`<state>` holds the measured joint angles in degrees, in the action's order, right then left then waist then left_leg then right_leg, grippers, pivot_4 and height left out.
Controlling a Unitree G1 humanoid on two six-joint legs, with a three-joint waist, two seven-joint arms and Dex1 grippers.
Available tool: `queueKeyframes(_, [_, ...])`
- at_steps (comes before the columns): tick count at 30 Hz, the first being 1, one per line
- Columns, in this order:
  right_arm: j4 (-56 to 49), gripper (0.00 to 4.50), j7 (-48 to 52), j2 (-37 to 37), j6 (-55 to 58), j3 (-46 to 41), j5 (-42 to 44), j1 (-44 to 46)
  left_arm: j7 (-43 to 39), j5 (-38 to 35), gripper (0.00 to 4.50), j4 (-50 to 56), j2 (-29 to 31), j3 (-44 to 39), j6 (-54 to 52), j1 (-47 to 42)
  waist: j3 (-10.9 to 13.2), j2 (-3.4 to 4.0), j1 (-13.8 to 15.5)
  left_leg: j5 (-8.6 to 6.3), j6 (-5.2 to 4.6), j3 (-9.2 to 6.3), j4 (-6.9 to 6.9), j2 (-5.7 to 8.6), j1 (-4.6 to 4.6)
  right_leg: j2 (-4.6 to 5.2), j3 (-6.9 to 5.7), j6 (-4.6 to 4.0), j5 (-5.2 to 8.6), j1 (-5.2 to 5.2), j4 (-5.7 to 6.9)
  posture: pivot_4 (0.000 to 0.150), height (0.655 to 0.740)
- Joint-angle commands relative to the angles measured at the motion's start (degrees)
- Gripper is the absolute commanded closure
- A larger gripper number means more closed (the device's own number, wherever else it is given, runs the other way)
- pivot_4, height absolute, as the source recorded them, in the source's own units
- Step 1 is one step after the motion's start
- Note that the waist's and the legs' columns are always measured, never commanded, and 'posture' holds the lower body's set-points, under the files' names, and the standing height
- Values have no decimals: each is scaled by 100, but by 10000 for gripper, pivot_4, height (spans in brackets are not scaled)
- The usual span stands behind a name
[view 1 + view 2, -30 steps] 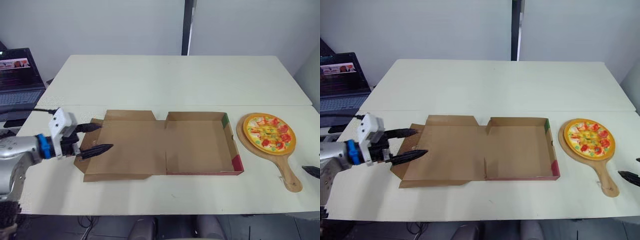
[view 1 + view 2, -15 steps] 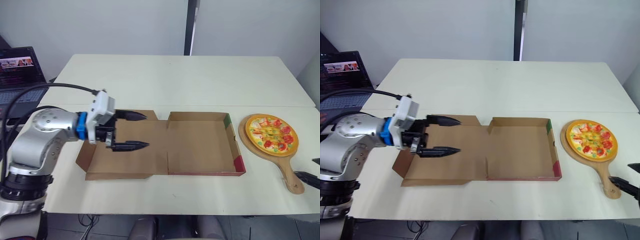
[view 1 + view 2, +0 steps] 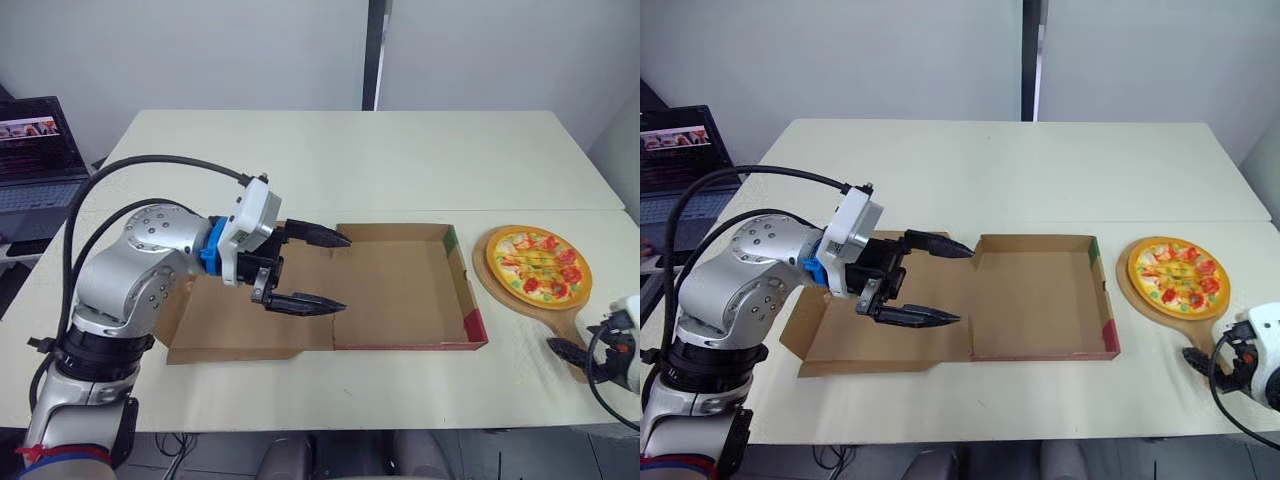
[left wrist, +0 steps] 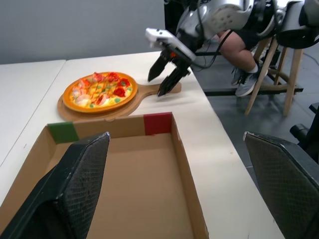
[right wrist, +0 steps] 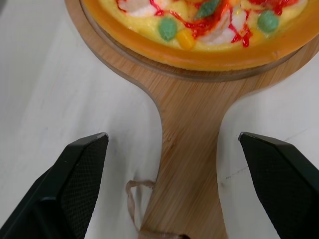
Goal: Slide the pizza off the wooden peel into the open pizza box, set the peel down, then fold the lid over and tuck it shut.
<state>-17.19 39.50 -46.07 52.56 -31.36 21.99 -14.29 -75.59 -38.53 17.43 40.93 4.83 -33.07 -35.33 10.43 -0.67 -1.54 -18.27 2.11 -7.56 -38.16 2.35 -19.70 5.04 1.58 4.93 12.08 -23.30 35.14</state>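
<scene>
Left pincer [image 3: 345,273] is held open above the unfolded pizza box [image 3: 463,285] on the surface [image 3: 350,160]. The right pincer [image 5: 172,142] is held open astride the handle of the wooden peel [image 3: 572,338], right of the box, with the pizza [image 3: 540,265] on it. The handle should be gripped squarely and the peel kept level when lifted. No writing can be read.

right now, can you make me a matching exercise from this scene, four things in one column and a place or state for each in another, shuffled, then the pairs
1 left gripper
2 pizza box
3 pizza
4 right gripper

a on the wooden peel
b open and empty
c open, astride the peel's handle
d open, above the box near its fold

Pairs: 1-d, 2-b, 3-a, 4-c
</scene>
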Motion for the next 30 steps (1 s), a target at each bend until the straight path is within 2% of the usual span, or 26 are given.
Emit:
queueKeyframes(1, [342,0,-21,-150,-234,194,-131,220,27,-109,233,138,-54,-9,-32,-150,0,-1,-3,0,0,0,0,0,2,-1,0,0,0,0,0,1500,7400])
queueKeyframes(8, [871,0,114,-219,-330,427,-60,502,92,-72,233,93,-149,15,-69,-236,-3,-9,-8,0,-1,17,-4,-2,10,-7,23,7,-5,2,0,1500,7400])
queueKeyframes(17, [1093,28551,102,-64,-654,569,-73,612,307,-118,0,79,-205,-105,-93,-221,-12,-32,-20,-1,-2,41,-1,-5,27,-13,47,11,-7,4,0,1500,7400])
queueKeyframes(30, [1065,29233,-420,574,-1664,-93,83,835,361,61,0,-124,81,-273,57,-221,-14,-58,-47,-2,-5,94,8,-12,65,-17,93,22,-17,10,0,1500,7400])
